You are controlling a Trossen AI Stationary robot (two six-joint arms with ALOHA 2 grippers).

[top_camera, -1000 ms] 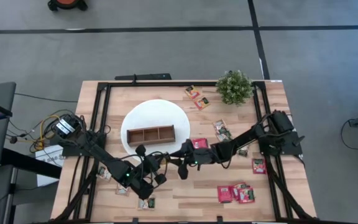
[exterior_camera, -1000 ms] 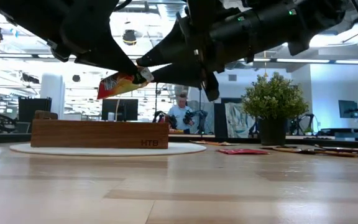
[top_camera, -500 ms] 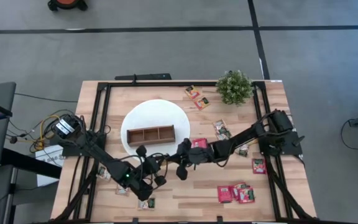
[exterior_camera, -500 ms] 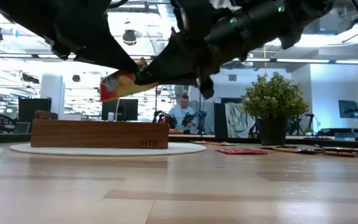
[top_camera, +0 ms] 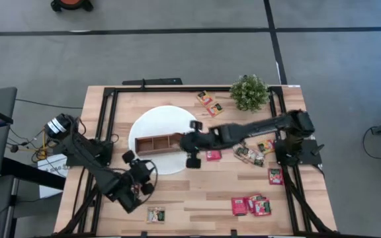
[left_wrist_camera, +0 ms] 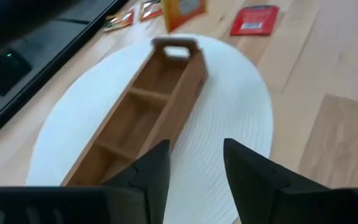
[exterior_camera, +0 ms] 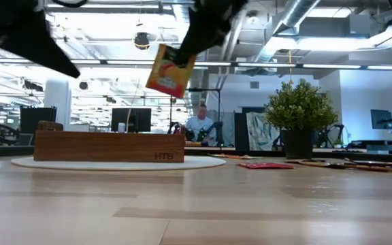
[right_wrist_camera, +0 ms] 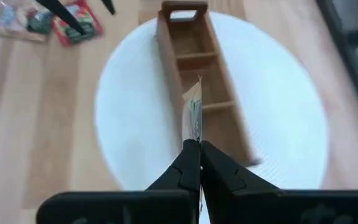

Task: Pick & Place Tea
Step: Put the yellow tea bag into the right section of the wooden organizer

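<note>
I'm seeing grey carpet floor (top_camera: 177,53) crossed by dark lines, ceiling strip lights (exterior_camera: 332,66) and ducts at twelve o'clock.

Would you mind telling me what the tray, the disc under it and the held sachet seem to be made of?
Tray: apparently wood, brown with a matte finish and visible grain. Disc: white and matte with a fine ribbed texture, perhaps woven fabric or plastic; the look leaves it open. Sachet, pinched in the right gripper: thin and orange-yellow with a printed face, likely paper or foil.
</note>
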